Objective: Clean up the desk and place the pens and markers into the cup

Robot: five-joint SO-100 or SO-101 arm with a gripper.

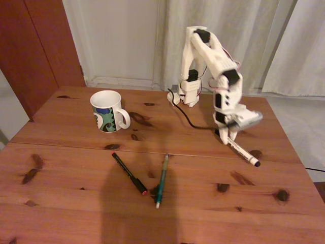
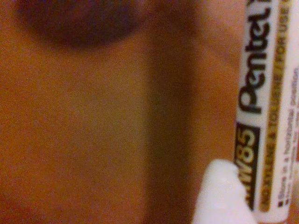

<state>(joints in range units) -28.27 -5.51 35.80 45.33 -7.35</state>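
On the table (image 1: 66,127) one cup (image 1: 107,111) stands at the fixed view's left; two pens lie in front, black pen (image 1: 129,173) and teal pen (image 1: 162,180); at right the tool (image 1: 227,136) apparently pinches one white marker (image 1: 242,152), its far tip touching wood; a black cable (image 1: 189,119) trails behind.

the fixed view looks from the front edge of the reddish-brown pine wood desk (image 1: 66,203), raised and tilted down, facing the white arm's base (image 1: 189,94) and the pale curtain (image 1: 223,40) behind it; it stands far enough back to take in nearly the whole tabletop. the wrist view sits very close above the wood, blurred, looking along the thick white marker with black lettering (image 2: 261,107). both views share that marker (image 1: 242,151) and the wood beside it.
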